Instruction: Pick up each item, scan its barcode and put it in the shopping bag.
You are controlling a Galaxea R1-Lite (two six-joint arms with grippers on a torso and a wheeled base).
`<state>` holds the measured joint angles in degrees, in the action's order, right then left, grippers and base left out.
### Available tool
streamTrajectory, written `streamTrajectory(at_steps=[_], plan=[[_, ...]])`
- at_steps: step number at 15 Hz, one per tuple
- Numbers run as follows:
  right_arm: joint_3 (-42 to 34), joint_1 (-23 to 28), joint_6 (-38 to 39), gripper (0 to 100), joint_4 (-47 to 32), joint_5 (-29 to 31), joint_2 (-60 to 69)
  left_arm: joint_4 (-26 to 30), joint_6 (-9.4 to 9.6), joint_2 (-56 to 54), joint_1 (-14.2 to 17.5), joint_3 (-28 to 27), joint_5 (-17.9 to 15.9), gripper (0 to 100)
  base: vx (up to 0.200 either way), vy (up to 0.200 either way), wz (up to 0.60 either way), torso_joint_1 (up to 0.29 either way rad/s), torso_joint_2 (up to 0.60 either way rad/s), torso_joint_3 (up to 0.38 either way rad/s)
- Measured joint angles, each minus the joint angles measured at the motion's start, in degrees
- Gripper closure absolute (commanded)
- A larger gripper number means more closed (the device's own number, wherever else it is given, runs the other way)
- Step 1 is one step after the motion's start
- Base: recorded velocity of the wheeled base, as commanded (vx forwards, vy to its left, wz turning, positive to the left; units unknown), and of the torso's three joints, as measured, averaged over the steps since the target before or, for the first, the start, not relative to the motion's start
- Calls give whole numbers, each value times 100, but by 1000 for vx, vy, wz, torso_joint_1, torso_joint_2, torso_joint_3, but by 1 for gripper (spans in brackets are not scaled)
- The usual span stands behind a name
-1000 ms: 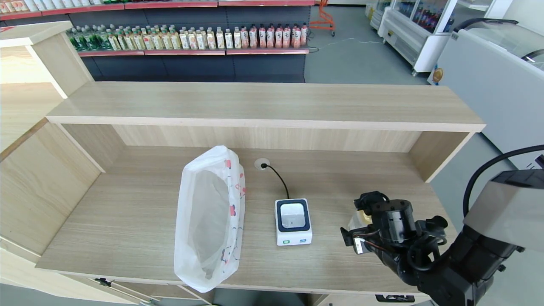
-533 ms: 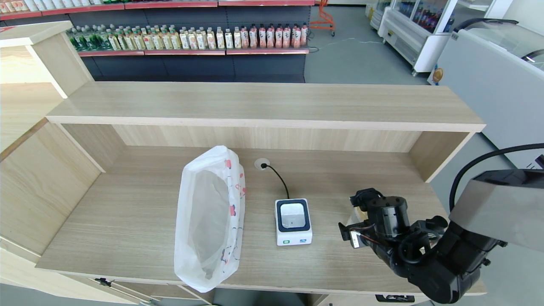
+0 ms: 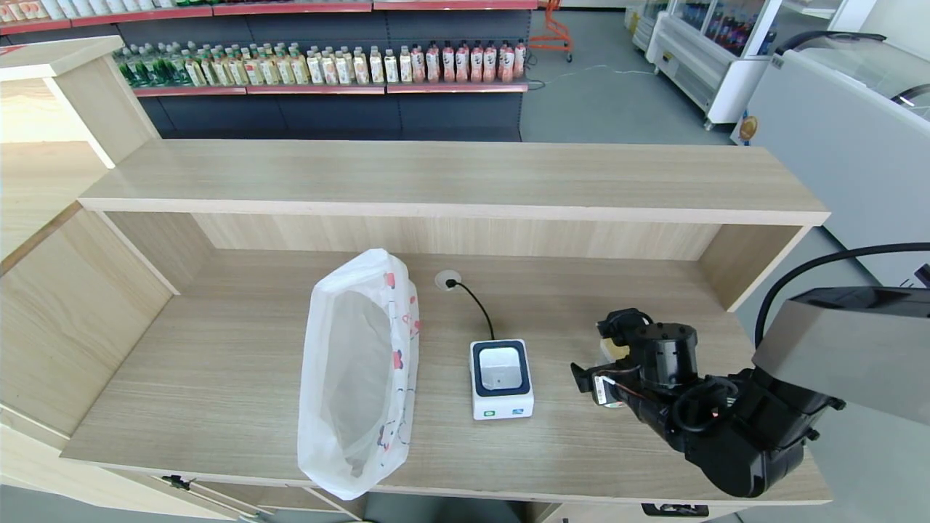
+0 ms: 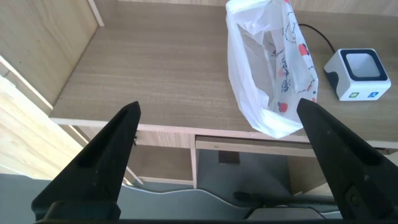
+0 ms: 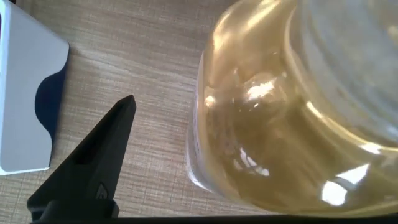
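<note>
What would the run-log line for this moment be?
step: pick | right gripper: open, at bottle standing on counter right of scanner | left gripper: open, off counter's near edge, near shopping bag

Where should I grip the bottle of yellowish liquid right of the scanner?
Around its round body, just below the shoulder, coming in at a slant: the bottle looks upright on the counter, and the open right gripper is low beside it.

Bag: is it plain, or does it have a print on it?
The bag is translucent white, with small red and dark printed figures down one side. It shows best in the left wrist view.
</note>
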<state>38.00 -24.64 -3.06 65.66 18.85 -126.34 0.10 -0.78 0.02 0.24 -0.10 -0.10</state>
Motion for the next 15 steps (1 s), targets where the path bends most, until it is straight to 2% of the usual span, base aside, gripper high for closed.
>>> streamTrajectory(at_steps=[1,15], plan=[[73,0,-5,100,17,-111,-26,0,0,0,0,0,0,0,0,0,0,0,0,0],[133,20,-95,100,82,-229,60,0,2,0,0,0,-1,0,0,0,0,0,0,0]])
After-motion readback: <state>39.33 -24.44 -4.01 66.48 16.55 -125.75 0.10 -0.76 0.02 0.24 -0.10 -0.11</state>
